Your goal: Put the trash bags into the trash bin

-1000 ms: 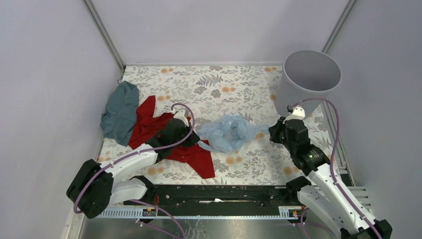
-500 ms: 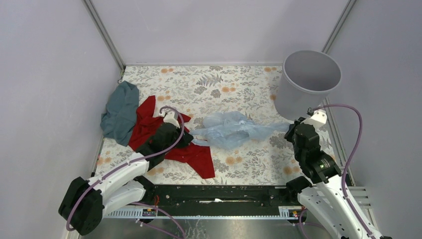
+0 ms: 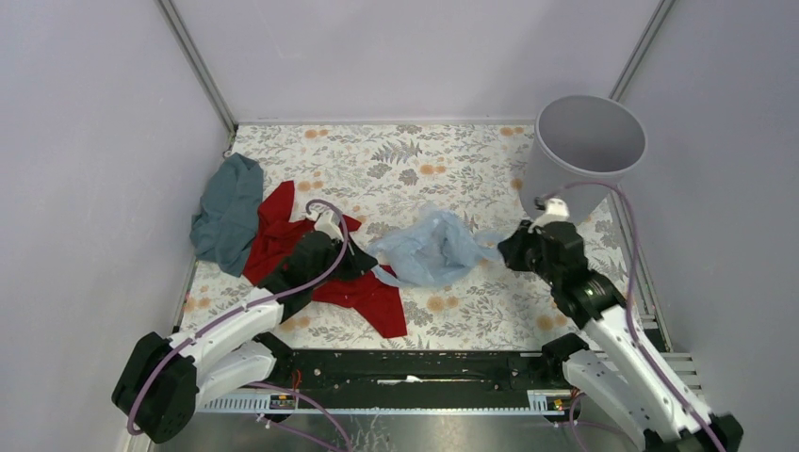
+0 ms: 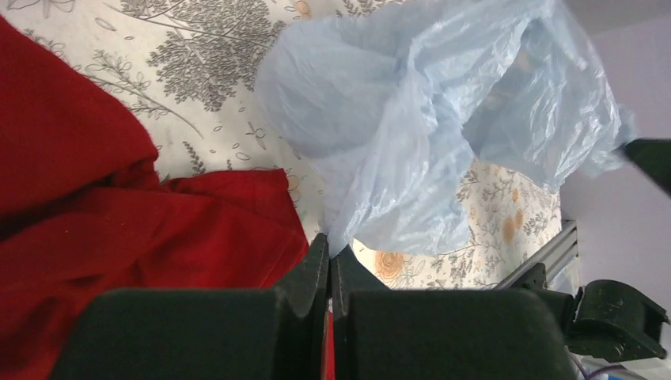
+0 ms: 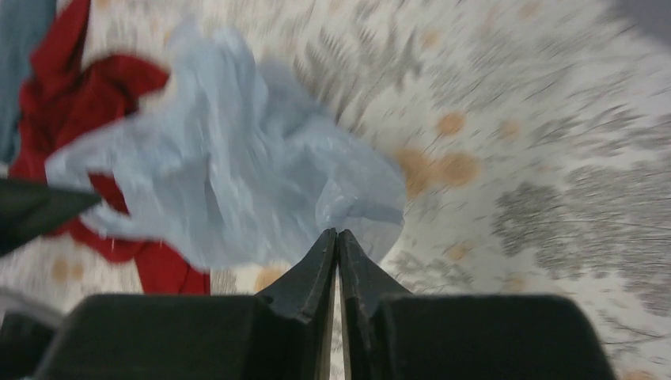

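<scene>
The pale blue trash bag (image 3: 429, 250) hangs bunched between my two grippers above the floral table. My left gripper (image 3: 363, 266) is shut on the bag's left edge; the left wrist view shows the film (image 4: 411, 142) pinched at its tips (image 4: 330, 245). My right gripper (image 3: 509, 252) is shut on the bag's right end; the right wrist view shows the film (image 5: 229, 174) caught at its tips (image 5: 338, 235), blurred by motion. The light grey trash bin (image 3: 584, 155) stands upright at the back right, behind my right gripper.
A red cloth (image 3: 363, 297) lies under and beside my left gripper, also in the left wrist view (image 4: 119, 214). A teal-grey cloth (image 3: 226, 212) lies at the left edge. Walls close in the table on the left, back and right.
My right gripper has moved left and away from the bin, so the stretched bag has slackened and bunched up in the middle. My left gripper has hardly moved.
</scene>
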